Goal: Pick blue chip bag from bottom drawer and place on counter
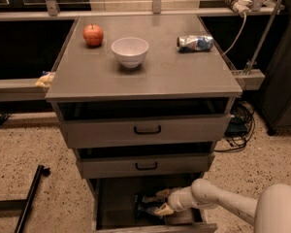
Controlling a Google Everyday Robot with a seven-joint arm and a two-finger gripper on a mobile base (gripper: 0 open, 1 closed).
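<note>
The gripper (161,202) is seen low inside the bottom drawer (106,204), at the end of a pale arm (223,202) that is reached in from the right. Its two tan fingers (163,193) are spread apart, one above the other, and are set against the right end of the blue chip bag (144,207). The bag is judged to be touched but not yet pinched; how firmly it is met cannot be told in the dark of the drawer.

The bag lies on the drawer floor, near the middle, so nothing has been lifted. The drawer is pulled open and the reach is made – that much is done. The closing, the lift clear of the drawer front and the setting down on the counter (174,74) are left.

On the counter an apple (93,35), a white bowl (130,51) and a small shiny can (195,43) are found, well apart – bare room is left at the front.
</note>
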